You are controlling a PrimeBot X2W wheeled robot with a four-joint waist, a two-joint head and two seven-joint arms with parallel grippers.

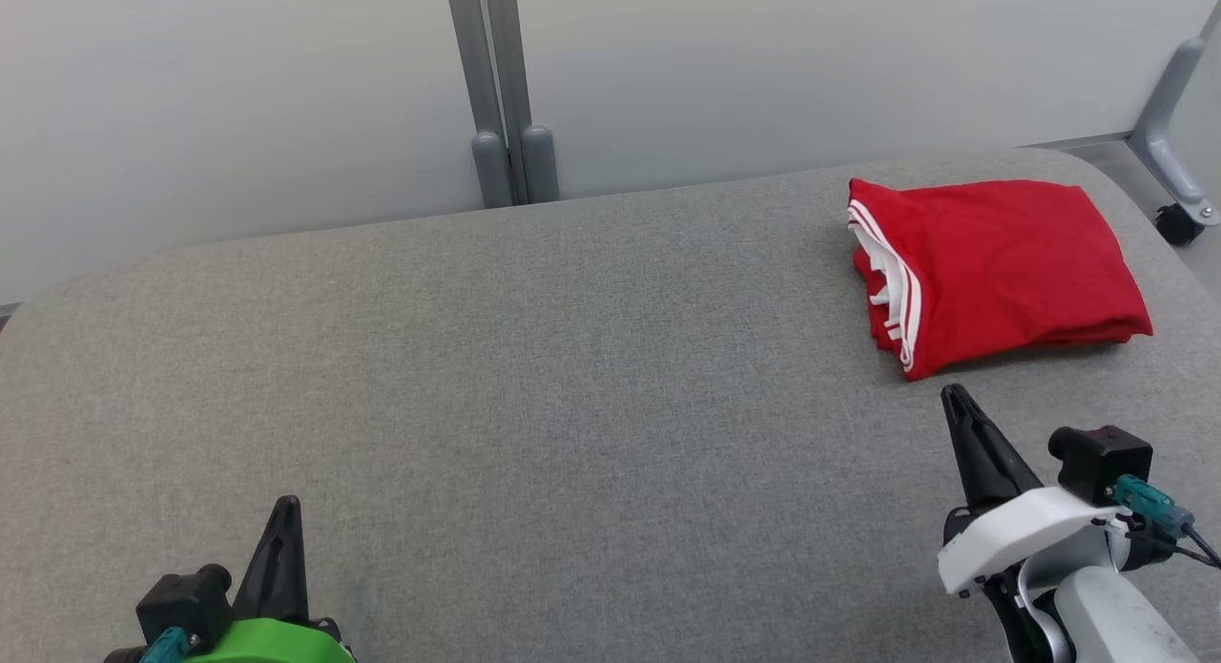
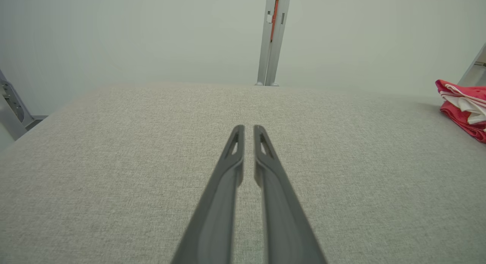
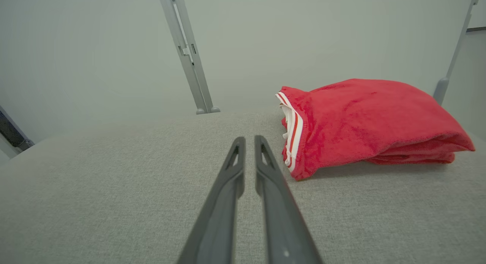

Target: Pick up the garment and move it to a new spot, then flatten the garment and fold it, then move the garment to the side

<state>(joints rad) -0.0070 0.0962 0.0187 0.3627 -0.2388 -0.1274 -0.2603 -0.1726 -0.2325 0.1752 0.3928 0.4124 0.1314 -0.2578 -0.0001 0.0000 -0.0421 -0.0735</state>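
The grey fabric-covered bench [image 1: 534, 358] with its rounded far corners takes up most of the head view, and nearly all of it is bare. The task's thing, a red garment with white-striped trim [image 1: 1002, 262], lies folded into a thick, roughly rectangular bundle at the far right of the bench, close to the rounded corner. Its long axis runs across the bench, left to right, dipping a little toward the robot at the left-hand end. The striped edge, with white layers showing between the folds, faces the middle of the bench.

From the right claw [image 1: 954, 396] the bundle lies ahead and slightly to the right. The near corner of the striped edge is the closest part, near the fingertips but not touching them (the right wrist view shows bare grey cloth between the two). The left claw [image 1: 286, 503] sits low at the near left, well apart from the garment, with the whole width of the bench between. So the right arm is plainly the nearer one for any further nudge or grasp.

Both claws are drawn in to a thin slit, fingers almost parallel, with nothing held and nothing touched. Each hangs above the bench.

Judging by a folded bundle parked off at the side, the task looks about finished. Any reach that remains would be short, forward and rightward.
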